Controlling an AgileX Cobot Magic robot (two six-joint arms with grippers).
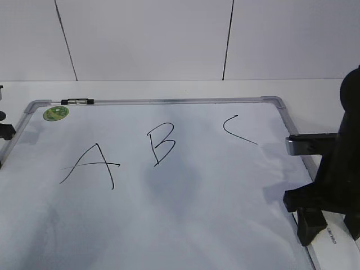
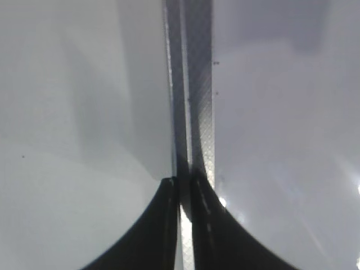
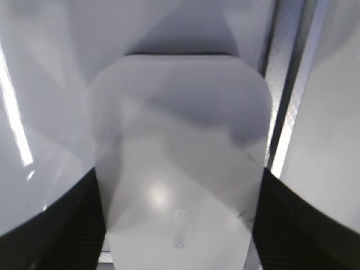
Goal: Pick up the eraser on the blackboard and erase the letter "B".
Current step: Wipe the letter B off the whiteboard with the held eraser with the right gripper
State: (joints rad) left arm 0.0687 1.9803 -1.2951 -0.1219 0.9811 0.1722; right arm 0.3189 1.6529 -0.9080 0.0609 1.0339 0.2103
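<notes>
The blackboard [image 1: 185, 225] is a white board in a grey metal frame, lying flat. The black letter "B" [image 1: 161, 143] is whole at its upper middle, between an "A" [image 1: 93, 166] and a "C" [image 1: 236, 130]. The white eraser [image 1: 332, 239] lies at the board's lower right edge. My right gripper [image 1: 332, 228] straddles it. In the right wrist view the eraser [image 3: 180, 146] fills the space between the black fingers [image 3: 179, 225], which touch its two long sides. My left gripper [image 2: 184, 194] is shut and empty over the board's left frame [image 2: 199, 84].
A round green sticker [image 1: 55, 113] and a small black-and-silver clip [image 1: 77, 102] sit at the board's top left corner. The frame rail [image 3: 284, 112] runs just right of the eraser. A white wall stands behind the table.
</notes>
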